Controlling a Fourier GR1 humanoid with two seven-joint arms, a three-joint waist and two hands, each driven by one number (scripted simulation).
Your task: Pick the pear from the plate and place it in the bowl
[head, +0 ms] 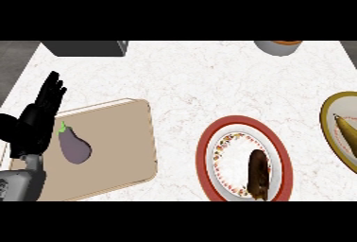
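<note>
Pear (344, 133), yellow-green and long, lies at the far right of the counter (195, 80), inside an olive-rimmed dish (327, 106) that the right edge of the view cuts off. Its long axis runs near to far with a slight lean, the narrow stem end pointing far and a little left. Whether that dish is the plate or the bowl cannot be settled, since so little of it shows. If it is the plate, the pear sits at its starting place, and the likelier bowl is the grey vessel with an orange inside (279, 47) at the far edge, far and left of the pear. If it is the bowl, the pear already lies where the task wants it. Between the dish and the left side stands a red-rimmed plate (207, 142) bearing 1 dark brown long thing (259, 174), which does not read as the pear. The left hand (43, 101) shows at the left edge, fingers straight, held close together and pointing up, holding nothing and resting beside a tan cutting board (118, 137) with an eggplant (74, 147) on it. From that hand the pear lies well apart to the right, past the board and the red-rimmed plate. The right hand is not in view, yet by its side it would be the nearer of the 2.
</note>
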